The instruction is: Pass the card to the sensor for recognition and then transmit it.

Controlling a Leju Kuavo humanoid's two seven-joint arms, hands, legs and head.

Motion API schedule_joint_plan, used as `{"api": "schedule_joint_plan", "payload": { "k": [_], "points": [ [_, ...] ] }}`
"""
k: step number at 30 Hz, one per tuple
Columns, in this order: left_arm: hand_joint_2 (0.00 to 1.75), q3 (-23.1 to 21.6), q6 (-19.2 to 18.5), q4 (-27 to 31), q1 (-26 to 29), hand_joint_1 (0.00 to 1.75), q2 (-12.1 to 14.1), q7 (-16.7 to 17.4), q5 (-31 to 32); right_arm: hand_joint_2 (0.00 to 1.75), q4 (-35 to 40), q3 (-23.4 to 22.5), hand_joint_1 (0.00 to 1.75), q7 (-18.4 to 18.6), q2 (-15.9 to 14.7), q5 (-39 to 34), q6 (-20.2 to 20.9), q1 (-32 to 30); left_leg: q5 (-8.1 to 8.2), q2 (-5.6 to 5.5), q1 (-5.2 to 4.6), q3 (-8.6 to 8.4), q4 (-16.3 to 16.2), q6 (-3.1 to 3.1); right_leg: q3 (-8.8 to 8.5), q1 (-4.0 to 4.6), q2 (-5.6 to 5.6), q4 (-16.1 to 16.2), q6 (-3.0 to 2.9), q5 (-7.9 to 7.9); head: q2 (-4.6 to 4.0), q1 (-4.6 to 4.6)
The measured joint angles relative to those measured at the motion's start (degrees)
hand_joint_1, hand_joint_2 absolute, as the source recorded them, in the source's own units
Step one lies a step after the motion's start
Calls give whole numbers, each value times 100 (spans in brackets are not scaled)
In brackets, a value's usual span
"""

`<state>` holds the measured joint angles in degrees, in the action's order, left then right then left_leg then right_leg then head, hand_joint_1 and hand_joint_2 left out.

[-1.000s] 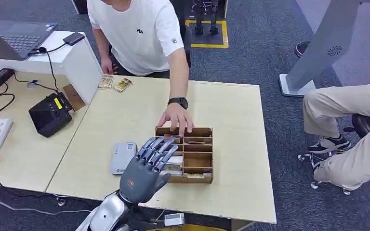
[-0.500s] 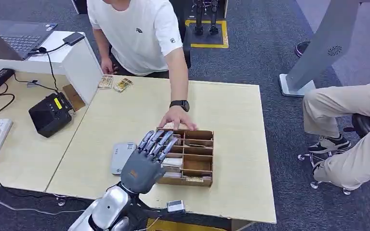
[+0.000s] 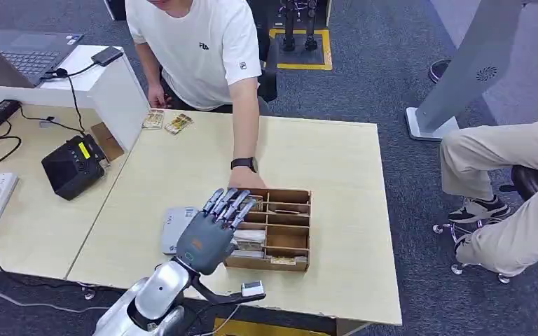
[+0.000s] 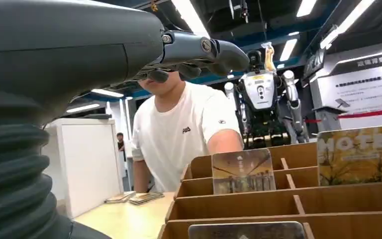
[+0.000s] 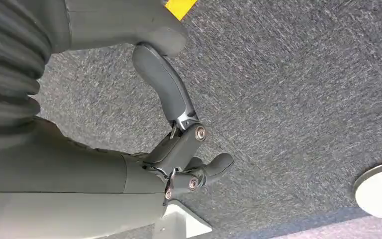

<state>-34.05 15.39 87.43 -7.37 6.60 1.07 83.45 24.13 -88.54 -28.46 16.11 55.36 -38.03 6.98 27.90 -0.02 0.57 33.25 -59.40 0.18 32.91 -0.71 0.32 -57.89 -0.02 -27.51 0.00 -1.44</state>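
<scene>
Head view: at the far left a black device (image 3: 73, 166) with a small yellow display sits on the side table, cables trailing beside it. On the wooden table (image 3: 336, 154) a flat grey card reader (image 3: 176, 227) lies just left of the left hand (image 3: 211, 234). That hand hovers over the left part of the wooden divided box (image 3: 285, 227), fingers (image 3: 228, 204) stretched out straight and slightly apart, holding nothing. Cards lie in the box's left compartments, partly hidden under the hand. From the left wrist view, one card (image 4: 242, 171) stands upright in a middle slot and another card (image 4: 359, 154) printed with large letters stands in a slot beside it. A person's hand (image 3: 246, 179) rests at the box's far rim. The right hand (image 5: 181, 164) hangs over grey carpet, fingers loosely curled and holding nothing.
</scene>
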Motion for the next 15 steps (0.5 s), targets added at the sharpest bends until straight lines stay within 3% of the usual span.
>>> {"api": "schedule_joint_plan", "payload": {
  "k": [15],
  "points": [
    [175,-2,256,90,48,0,116,149,46,175,28,0,0,39,20,-11,0,-10,0,-1,0,1,0,0,-1,0,-1,0,0,0,0,0]
  ]
}}
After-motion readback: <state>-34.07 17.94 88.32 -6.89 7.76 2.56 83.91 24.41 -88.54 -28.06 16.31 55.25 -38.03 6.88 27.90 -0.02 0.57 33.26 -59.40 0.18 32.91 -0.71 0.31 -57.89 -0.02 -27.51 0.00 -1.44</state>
